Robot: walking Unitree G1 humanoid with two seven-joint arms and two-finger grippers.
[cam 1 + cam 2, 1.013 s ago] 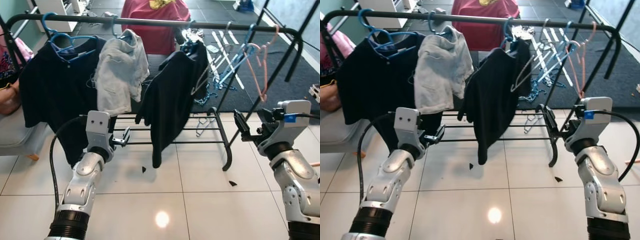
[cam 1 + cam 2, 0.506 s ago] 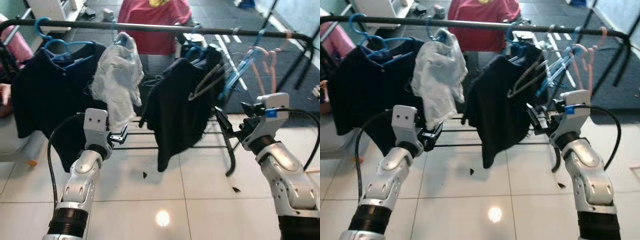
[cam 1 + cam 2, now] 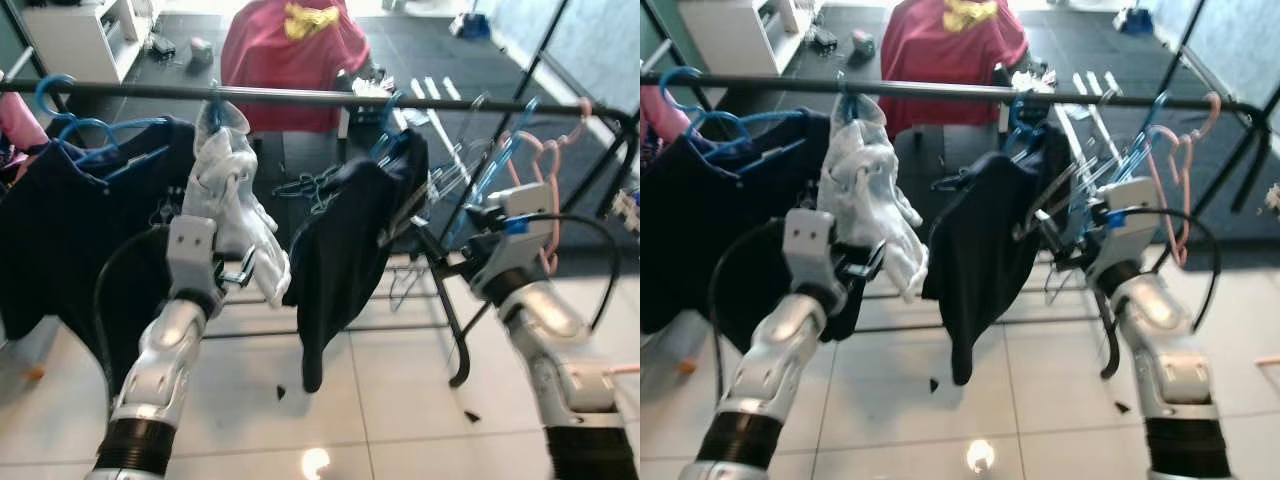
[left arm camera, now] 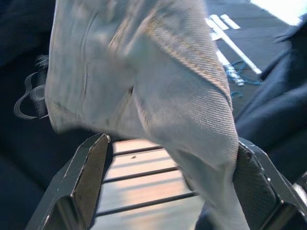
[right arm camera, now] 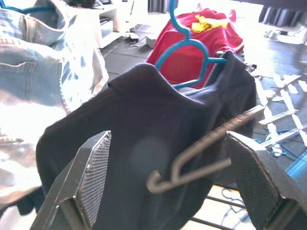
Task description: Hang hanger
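Pale denim garment (image 4: 158,91) hiding the gap of the spread left pincer (image 4: 168,182); right pincer (image 5: 177,177) likewise spread, empty.

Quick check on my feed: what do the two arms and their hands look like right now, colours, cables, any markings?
Both arms are silver with rounded metal segments and a ribbed black cuff low on the forearm. The left hand sits under a boxy grey wrist block with two small dark holes; a black cable loops beside that arm. The right hand has a similar grey block with a blue marking and its own looping black cable. Each hand's fingers are long, black, with textured pads.
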